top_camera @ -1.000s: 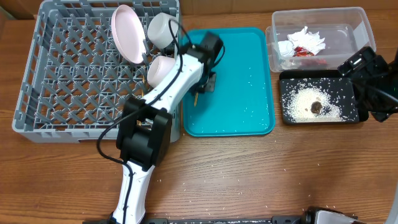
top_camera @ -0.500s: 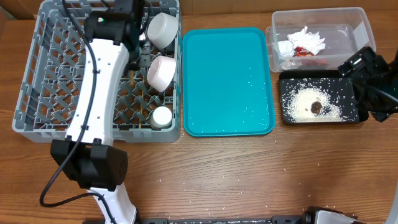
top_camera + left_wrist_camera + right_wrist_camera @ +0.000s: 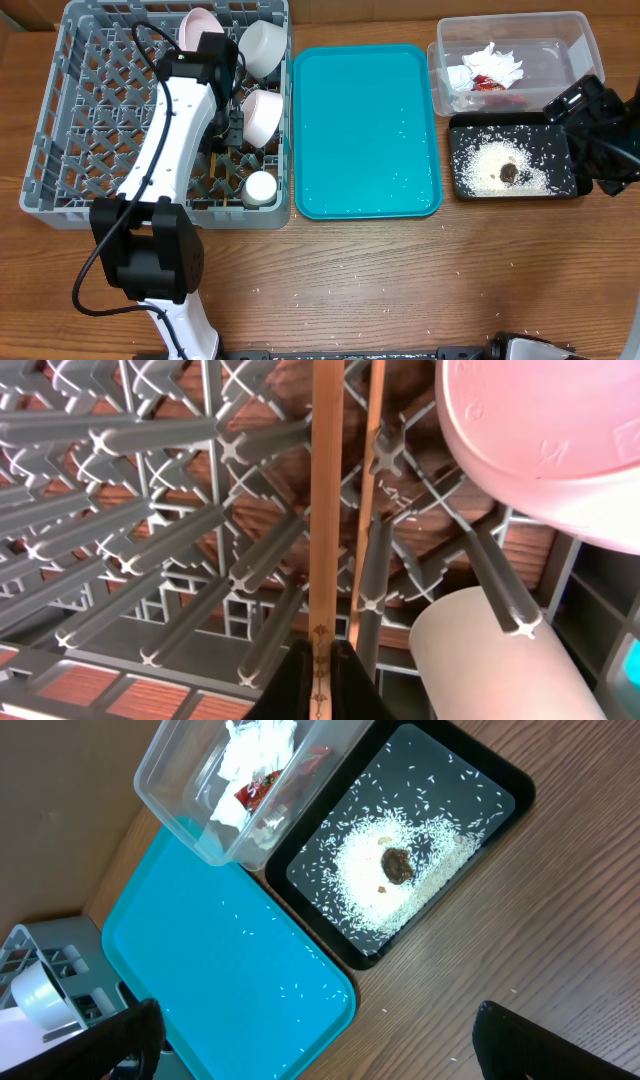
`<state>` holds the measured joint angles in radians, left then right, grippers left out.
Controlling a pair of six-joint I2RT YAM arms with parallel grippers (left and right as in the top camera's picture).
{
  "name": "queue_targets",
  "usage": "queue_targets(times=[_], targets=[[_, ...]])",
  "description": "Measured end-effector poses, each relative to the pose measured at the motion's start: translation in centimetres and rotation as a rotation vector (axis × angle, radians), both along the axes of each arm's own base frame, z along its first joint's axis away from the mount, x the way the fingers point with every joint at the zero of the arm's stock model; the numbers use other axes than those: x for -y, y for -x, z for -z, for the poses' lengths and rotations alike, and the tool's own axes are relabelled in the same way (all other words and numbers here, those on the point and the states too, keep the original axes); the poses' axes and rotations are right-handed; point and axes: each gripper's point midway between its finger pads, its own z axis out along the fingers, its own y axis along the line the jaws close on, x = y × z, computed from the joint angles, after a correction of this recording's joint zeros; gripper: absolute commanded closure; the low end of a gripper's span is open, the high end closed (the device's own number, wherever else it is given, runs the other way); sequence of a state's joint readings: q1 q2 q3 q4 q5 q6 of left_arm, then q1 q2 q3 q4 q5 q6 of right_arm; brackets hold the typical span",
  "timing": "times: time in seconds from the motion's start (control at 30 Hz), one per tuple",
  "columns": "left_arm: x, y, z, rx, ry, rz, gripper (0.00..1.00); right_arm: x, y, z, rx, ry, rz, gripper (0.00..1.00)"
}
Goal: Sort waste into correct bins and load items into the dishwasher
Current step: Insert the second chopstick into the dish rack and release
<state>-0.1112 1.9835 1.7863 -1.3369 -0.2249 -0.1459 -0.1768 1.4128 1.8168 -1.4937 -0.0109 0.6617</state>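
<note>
My left gripper (image 3: pixel 228 128) reaches down into the grey dishwasher rack (image 3: pixel 90 120), beside the lower bowl (image 3: pixel 263 115). Its jaws (image 3: pixel 322 652) are shut on a wooden chopstick (image 3: pixel 325 510); a second chopstick (image 3: pixel 366 480) runs just right of it among the pegs (image 3: pixel 150 530). The pink plate (image 3: pixel 198 25), an upper bowl (image 3: pixel 263 47) and the white cup (image 3: pixel 260 187) stand in the rack. The clear tub (image 3: pixel 575 40) holds the napkin (image 3: pixel 492 62) and wrapper (image 3: pixel 497 86). Rice (image 3: pixel 490 165) and the brown lump (image 3: pixel 508 173) lie in the black tray (image 3: pixel 515 192). My right gripper (image 3: pixel 320 1020) hangs open, holding nothing.
The teal serving tray (image 3: pixel 365 130) lies between the rack and the bins, with a few rice grains on it. Stray grains dot the wooden table (image 3: pixel 400 280) in front. The right arm (image 3: pixel 595 125) sits at the right edge beside the black tray.
My left arm has swung from the teal tray's left edge over into the rack, carrying one chopstick, and now sits low beside the lower bowl. The right arm has not moved.
</note>
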Motion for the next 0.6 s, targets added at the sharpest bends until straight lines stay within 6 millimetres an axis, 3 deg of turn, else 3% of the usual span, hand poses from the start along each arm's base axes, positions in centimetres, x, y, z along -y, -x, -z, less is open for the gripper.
queue_targets(times=[0.03, 0.07, 0.17, 0.47, 0.53, 0.6], targets=[[0.0, 0.0, 0.0, 0.002, 0.0, -0.003, 0.47, 0.0, 0.0, 0.0, 0.001, 0.0, 0.0, 0.0], [0.0, -0.1, 0.0, 0.005, 0.0, -0.004, 0.39, 0.0, 0.0, 0.0, 0.0, 0.0, 0.001, 0.0], [0.0, -0.4, 0.0, 0.019, 0.002, -0.007, 0.34, 0.0, 0.0, 0.0, 0.0, 0.0, 0.0, 0.0], [0.3, -1.1, -0.3, 0.054, 0.02, -0.007, 0.36, 0.0, 0.0, 0.0, 0.0, 0.0, 0.0, 0.0], [0.6, -1.1, -1.6, 0.092, 0.041, -0.005, 0.41, 0.0, 0.0, 0.0, 0.0, 0.0, 0.0, 0.0], [0.9, -1.0, -4.0, 0.168, 0.066, -0.004, 0.45, 0.0, 0.0, 0.0, 0.0, 0.0, 0.0, 0.0]])
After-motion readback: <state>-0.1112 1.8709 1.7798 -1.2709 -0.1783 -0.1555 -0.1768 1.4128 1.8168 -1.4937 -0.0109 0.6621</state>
